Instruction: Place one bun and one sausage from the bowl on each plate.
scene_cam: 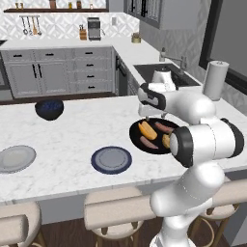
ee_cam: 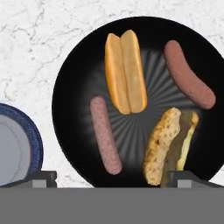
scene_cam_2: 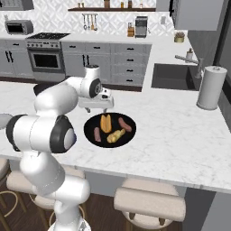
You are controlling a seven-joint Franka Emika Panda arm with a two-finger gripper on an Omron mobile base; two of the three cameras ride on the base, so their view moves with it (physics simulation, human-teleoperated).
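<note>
Black bowl (ee_cam: 74, 78) mid-frame: 2 buns (ee_cam: 125, 70), 2 sausages (ee_cam: 105, 135). 2 plates (scene_cam: 111, 159) bare. Gripper (ee_cam: 111, 177) wide open, holding nothing.

Student: What kind of room is this?

Instructor: A home kitchen: grey drawer cabinets (scene_cam: 58, 67) along the walls, a stainless oven range (scene_cam_2: 45, 54), a dark recessed sink with a metal faucet (scene_cam_2: 173, 76), a white-marbled island counter (scene_cam: 67, 130) fronted by beige round stools (scene_cam: 113, 210).

The white marble counter (scene_cam: 72, 130) carries a wide black bowl (scene_cam: 136, 136); a dark blue plate (scene_cam: 111, 159); a light grey plate (scene_cam: 16, 158); a small deep blue bowl (scene_cam: 49, 109).
</note>
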